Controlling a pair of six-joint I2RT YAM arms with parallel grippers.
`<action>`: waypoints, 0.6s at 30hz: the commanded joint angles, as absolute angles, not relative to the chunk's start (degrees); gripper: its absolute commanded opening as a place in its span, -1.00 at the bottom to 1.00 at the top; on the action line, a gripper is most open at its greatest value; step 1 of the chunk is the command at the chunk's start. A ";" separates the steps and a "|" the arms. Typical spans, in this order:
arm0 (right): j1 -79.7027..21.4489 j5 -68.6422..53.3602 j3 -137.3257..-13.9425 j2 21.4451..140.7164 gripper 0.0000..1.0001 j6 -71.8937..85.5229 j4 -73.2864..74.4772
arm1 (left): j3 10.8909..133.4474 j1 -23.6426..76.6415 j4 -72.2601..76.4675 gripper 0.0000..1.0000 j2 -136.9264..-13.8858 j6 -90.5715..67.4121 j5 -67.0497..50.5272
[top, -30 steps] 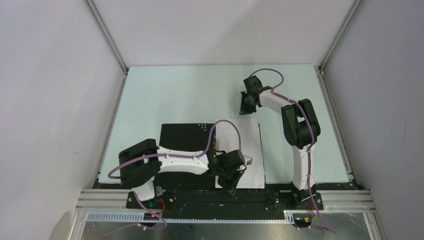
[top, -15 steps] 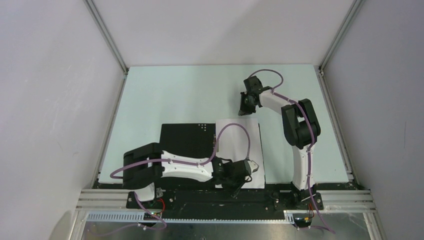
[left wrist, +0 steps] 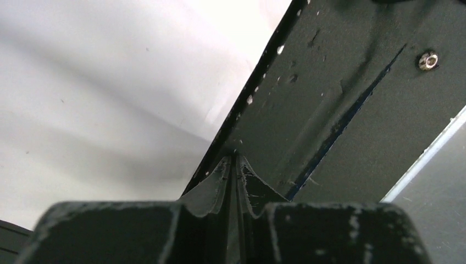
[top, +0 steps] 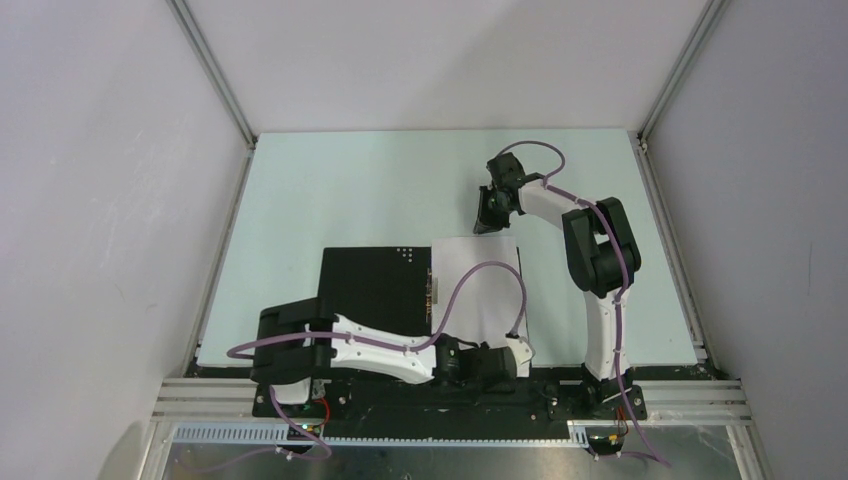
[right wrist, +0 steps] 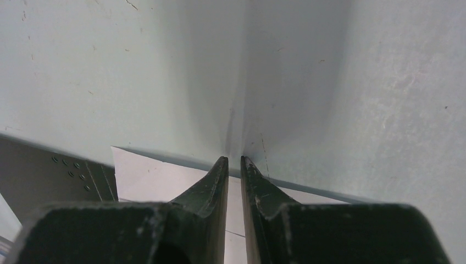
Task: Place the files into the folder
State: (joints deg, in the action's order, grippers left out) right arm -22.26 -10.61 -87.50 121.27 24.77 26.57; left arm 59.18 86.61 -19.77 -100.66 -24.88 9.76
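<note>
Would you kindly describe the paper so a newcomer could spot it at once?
Start from the pale green table, then find the open black folder near its front edge. The paper is the white rectangle adjoining the folder's black panel on the right; nothing else flat there is white.
</note>
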 commanded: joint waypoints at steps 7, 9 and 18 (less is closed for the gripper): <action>-22.64 -11.74 -86.73 120.73 -0.63 25.16 28.82 | 61.07 86.22 -17.57 -0.73 -104.60 -20.47 23.68; -22.79 -11.73 -86.20 120.37 -0.63 25.22 28.81 | 61.16 86.15 -17.54 -0.73 -105.00 -20.31 24.02; -23.54 -11.27 -84.12 118.38 -0.63 25.14 28.68 | 61.18 85.70 -17.57 -0.74 -104.29 -20.29 24.85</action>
State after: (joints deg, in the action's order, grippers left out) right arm -22.76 -11.53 -85.69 120.27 25.08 26.63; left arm 60.25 86.50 -18.17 -105.08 -21.50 20.84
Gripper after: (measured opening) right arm 0.185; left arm 0.133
